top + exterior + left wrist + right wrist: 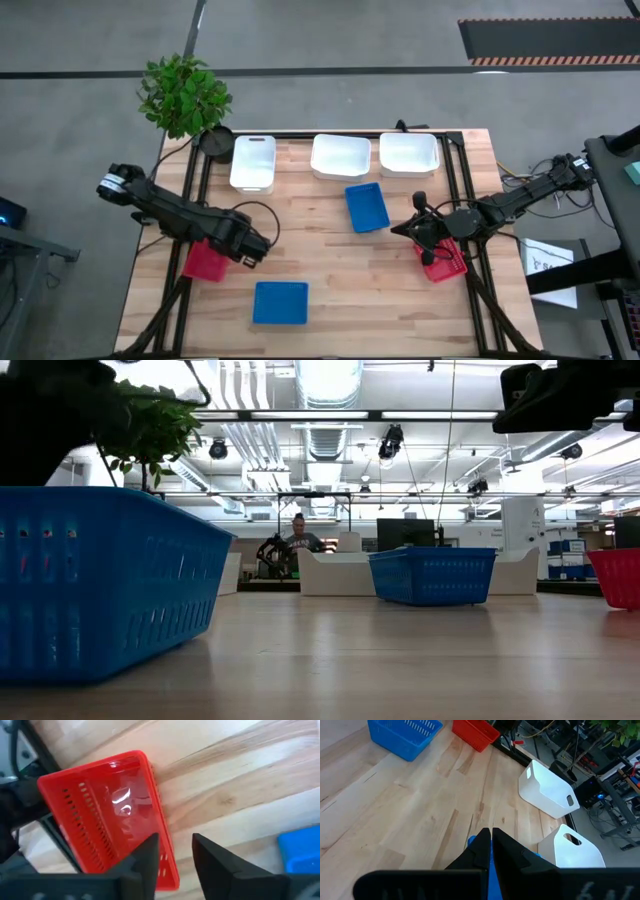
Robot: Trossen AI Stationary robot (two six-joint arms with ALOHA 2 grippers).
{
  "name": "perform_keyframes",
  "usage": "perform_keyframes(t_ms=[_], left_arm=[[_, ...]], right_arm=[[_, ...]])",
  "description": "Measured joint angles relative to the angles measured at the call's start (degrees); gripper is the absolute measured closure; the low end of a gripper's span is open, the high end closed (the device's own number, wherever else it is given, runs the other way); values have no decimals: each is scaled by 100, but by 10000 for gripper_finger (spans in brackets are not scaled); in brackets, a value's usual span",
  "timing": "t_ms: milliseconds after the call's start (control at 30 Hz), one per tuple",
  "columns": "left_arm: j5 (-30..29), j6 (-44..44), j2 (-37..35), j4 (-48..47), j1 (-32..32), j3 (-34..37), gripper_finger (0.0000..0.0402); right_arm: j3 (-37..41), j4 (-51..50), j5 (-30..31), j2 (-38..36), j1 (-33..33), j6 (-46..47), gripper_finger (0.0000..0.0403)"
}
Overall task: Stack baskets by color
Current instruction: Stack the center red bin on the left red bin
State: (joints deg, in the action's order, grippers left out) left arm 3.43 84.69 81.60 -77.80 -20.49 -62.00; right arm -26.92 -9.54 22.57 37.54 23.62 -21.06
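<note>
My left gripper [250,246] points down, open, at the table's left edge over a red basket [107,810]. Its fingers stand on either side of the basket's long wall [167,862], one over the inside and one over the wood. The basket rests on the table, partly over the edge frame [205,262]. My right gripper [418,229] hovers shut near the right edge, beside a second red basket [443,262]. Two blue baskets [367,207] [280,302] lie on the wood. Three white baskets [253,162] [340,155] [408,153] line the far edge.
A dark pot with a green plant [185,95] stands off the far left corner. Black frame rails [455,190] run along both side edges. Bare wood [320,250] lies between the two blue baskets. A person [298,535] sits in the room beyond the table.
</note>
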Motion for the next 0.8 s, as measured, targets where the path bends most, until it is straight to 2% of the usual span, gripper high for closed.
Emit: perform_keyframes(t_ms=[167,333,567,800], left_arm=[[-54,30,6,265,0,452,358],[-173,15,-1,227,0,310,394],[-244,9,-13,-28,-39,503,400],[-229,197,-11,344,-38,934,400]], right_arm=[[0,-2,0,-2,0,37,392],[0,-4,0,-2,0,94,392],[2,-2,0,1,0,94,392],[2,-1,0,2,-2,111,392]])
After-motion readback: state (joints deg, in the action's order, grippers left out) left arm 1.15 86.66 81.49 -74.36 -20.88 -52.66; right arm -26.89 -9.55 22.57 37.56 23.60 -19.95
